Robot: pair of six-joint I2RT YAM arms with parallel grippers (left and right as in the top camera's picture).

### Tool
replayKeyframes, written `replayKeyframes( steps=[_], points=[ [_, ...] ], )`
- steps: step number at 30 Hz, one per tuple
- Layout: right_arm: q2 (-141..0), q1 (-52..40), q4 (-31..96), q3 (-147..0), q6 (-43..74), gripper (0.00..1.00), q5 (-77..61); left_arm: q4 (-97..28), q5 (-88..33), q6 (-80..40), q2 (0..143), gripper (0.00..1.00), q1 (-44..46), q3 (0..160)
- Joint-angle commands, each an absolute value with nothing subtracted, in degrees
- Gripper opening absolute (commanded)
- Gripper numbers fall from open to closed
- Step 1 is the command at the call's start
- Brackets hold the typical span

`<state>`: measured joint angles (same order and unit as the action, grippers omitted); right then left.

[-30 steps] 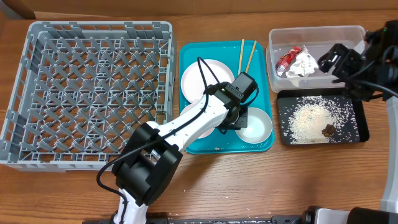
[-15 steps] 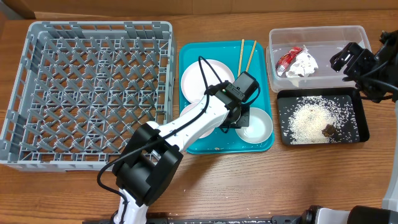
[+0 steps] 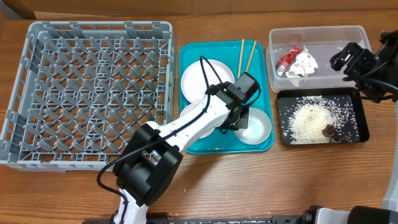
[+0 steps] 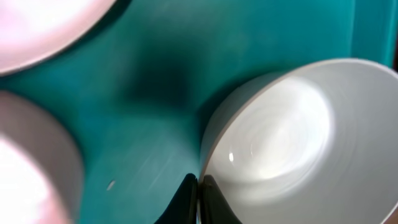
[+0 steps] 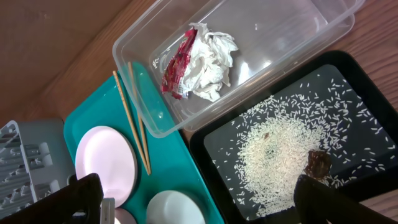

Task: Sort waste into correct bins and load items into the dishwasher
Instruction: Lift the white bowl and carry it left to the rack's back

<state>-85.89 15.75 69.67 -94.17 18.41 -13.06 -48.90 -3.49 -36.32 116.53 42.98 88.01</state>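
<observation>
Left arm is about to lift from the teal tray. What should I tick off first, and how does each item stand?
1. Left gripper pinched on the bowl rim: ok.
2. Bowl empty inside: ok.
3. Dish rack free of dishes: ok.
4. Right gripper open, holding nothing, away from the teal tray: ok.
5. Wrapper in the clear tub, rice in the black tray: ok.
6. Clearance to the second bowl beside the left arm: cannot tell.
</observation>
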Motion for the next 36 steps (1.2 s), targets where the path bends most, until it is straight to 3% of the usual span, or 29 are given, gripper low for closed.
replayKeyframes(
  steps=[1, 9, 17, 26, 32, 36],
  points=[
    [-85.6, 15.92, 69.3, -94.96, 18.7, 1.0, -12.64, -54.06, 0.34, -30.39, 112.95, 0.04, 41.17, 95.79],
    [-85.6, 15.92, 69.3, -94.96, 18.68, 1.0, -12.67, -64.93, 24.27, -24.27, 106.26, 0.04, 37.54, 110.59],
    [-85.6, 15.92, 69.3, -94.96, 18.68, 1.0, -12.67, -59.51, 54.65, -15.25, 105.73, 0.04, 31.99, 110.83],
    [-85.6, 15.92, 69.3, -94.96, 18.7, 1.0, -12.67, -52.31, 66.98, -15.03, 111.83, 0.04, 23.73, 110.78],
    [-85.6, 15.92, 69.3, -94.96, 18.68, 1.0, -12.64, -46.89, 70.24, -8.36, 117.86, 0.04, 21.67, 110.78],
    [-85.6, 15.92, 69.3, -94.96, 18.68, 1.0, -12.64, -43.31, 80.29, -6.98, 122.45, 0.04, 21.58, 110.78]
  ],
)
